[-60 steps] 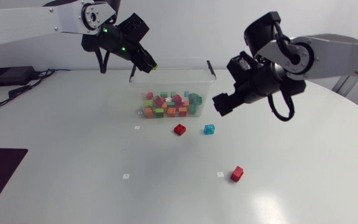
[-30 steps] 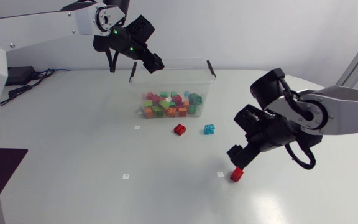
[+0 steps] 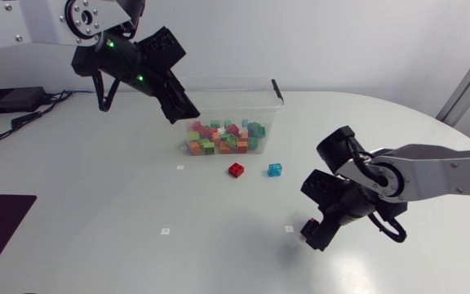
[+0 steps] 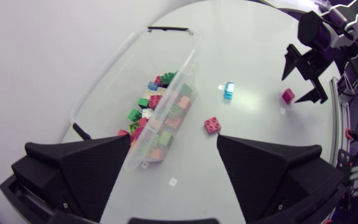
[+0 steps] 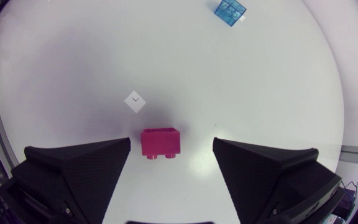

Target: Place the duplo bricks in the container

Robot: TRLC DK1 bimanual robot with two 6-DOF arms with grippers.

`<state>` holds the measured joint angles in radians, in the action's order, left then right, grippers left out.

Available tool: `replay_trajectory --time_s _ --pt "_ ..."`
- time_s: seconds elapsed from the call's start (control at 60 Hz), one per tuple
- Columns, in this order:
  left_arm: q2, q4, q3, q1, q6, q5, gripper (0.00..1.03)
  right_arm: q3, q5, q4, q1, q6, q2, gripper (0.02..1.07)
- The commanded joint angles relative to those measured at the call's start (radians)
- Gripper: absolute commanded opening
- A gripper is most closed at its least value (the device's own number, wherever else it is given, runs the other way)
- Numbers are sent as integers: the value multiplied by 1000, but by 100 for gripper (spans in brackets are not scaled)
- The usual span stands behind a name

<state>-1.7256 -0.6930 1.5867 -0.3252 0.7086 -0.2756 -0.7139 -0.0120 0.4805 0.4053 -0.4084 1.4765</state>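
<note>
Since the earlier frames the right arm has come down from beside the container to the near right part of the tabletop [image 3: 96, 204]. Its right hand [image 3: 315, 235] is now low over a pink-red brick [image 5: 160, 143]. The left arm has swung a little toward the near side, and its left hand [image 3: 184, 110] hangs at the left end of the container [image 4: 114, 70].

Both hands are spread wide and hold nothing. The pink-red brick lies flat between the right fingers, touching neither and nearer to one of them. I think this is the main risk: on closing, the nearer finger may reach the brick first and push or turn it, so the grip becomes crooked or slips.

The clear container holds a heap of mixed bricks [image 3: 223, 137]: green, orange, pink and red. A red brick [image 3: 236, 170] and a blue brick [image 3: 275, 169] are still on the tabletop just near of it
</note>
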Motion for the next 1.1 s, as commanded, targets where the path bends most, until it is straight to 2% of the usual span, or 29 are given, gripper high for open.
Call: replay_trajectory --time_s 0.0,0.133,0.233,0.35,0.433,0.45,0.483,0.517,0.683,0.85,1.083 --pt "34 -34 -65 -15 45 -5 98 27 0 -19 7 -35 22 96" --pt "34 -53 -111 -32 77 -5 98 33 3 -39 10 -40 42 95" --pt "17 -53 -136 -49 78 -5 98 36 9 -57 20 -46 62 90" --pt "-34 -49 -148 -78 75 -7 98 45 15 -85 33 -47 99 76" --pt "-74 -34 -154 -94 66 -5 98 54 17 -95 43 -49 103 59" --pt "-89 -20 -154 -100 57 -5 98 57 17 -95 44 -49 102 52" --pt "-106 -10 -152 -106 51 -7 98 59 17 -94 44 -50 94 45" --pt "-129 1 -151 -114 42 -7 98 60 17 -86 44 -53 79 41" --pt "-200 44 -143 -140 15 -5 98 33 15 -36 26 -64 -4 41" --pt "-316 53 -65 -160 -54 -4 98 -33 47 6 -36 -63 -79 41" --pt "-348 145 -56 -175 -147 15 98 -73 101 18 -106 -35 -173 41"
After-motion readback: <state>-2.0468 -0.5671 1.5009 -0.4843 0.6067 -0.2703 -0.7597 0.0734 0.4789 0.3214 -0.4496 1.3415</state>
